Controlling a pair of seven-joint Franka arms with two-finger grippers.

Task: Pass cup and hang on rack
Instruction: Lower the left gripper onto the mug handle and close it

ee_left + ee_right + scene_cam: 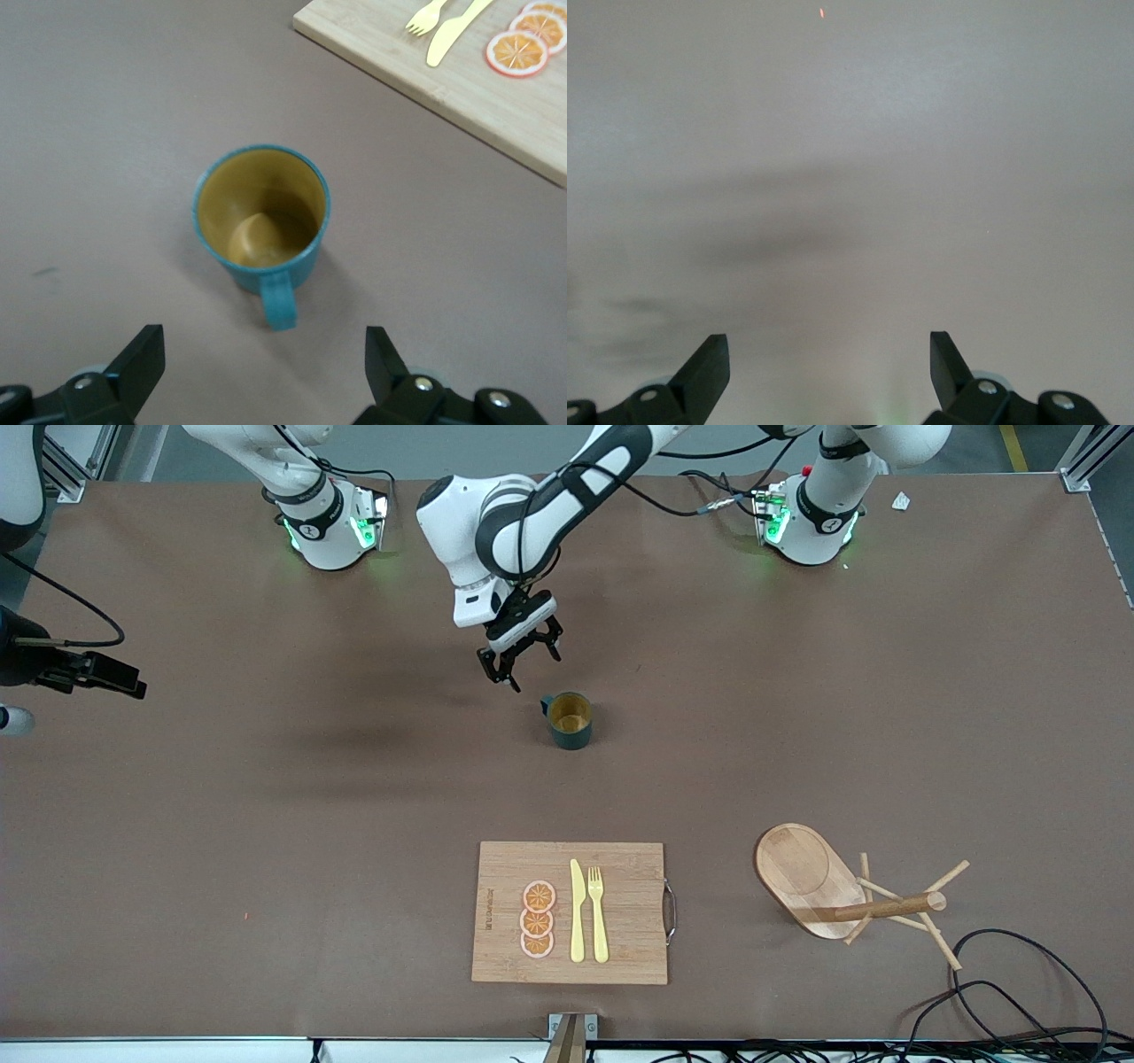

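At mid-table, upright on the brown surface: cup [570, 720], dark teal, smooth wall, yellowish-brown inside, handle turned toward the robots' bases. Just above and beside it, toward the bases: left gripper [521, 657], fingers spread wide, holding nothing, not touching the cup. Seen from the left wrist, cup [262, 223] standing clear ahead of both fingertips [142, 356], handle pointing into the gap between them.

Near the table edge at the right arm's end: right gripper [124, 682], arm waiting, fingers apart and empty, only bare tabletop under its fingertips [707, 361].

Nearer the front camera than the cup: bamboo cutting board [620, 912] carrying three orange slices [538, 919], a yellow knife [577, 912] and a yellow fork [598, 914]. Beside the board, toward the left arm's end: wooden rack [824, 886], oval base, post and thin pegs, well apart from the cup. Black cables [1019, 992] close to the rack at the table edge.
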